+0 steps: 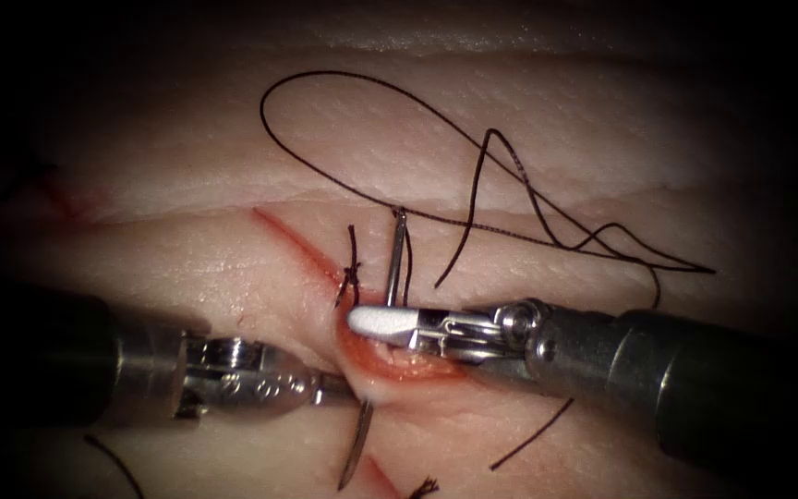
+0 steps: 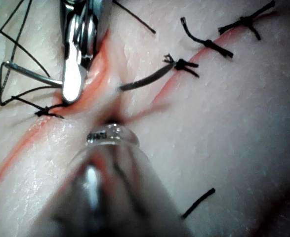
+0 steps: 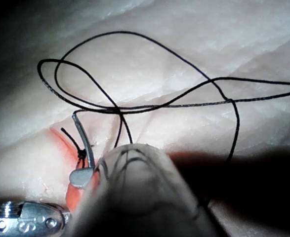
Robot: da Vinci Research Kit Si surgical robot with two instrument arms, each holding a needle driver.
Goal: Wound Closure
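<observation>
The tissue [image 1: 233, 268] has a red cut [image 1: 293, 242] running diagonally, gaping at the middle. The curved needle [image 1: 396, 259] is in the tissue. Its tail with the thread [image 1: 473, 199] stands above the gape, and its pointed part [image 1: 355, 451] comes out below, along the cut's left edge. My right tool [image 1: 382, 325] comes in from the right, jaws shut on the needle's rear part, as the left wrist view [image 2: 73, 74] and the right wrist view [image 3: 81, 177] also show. My left tool [image 1: 339, 387] has its tip pressed into the tissue lip beside the emerging needle [image 2: 142, 80].
A tied stitch [image 1: 352, 273] with short cut ends sits on the cut just above the gape. Further knots [image 2: 208, 43] lie along the closed stretch. Loose thread loops over the tissue at the back and right. A short thread piece [image 1: 530, 434] lies under the right shaft.
</observation>
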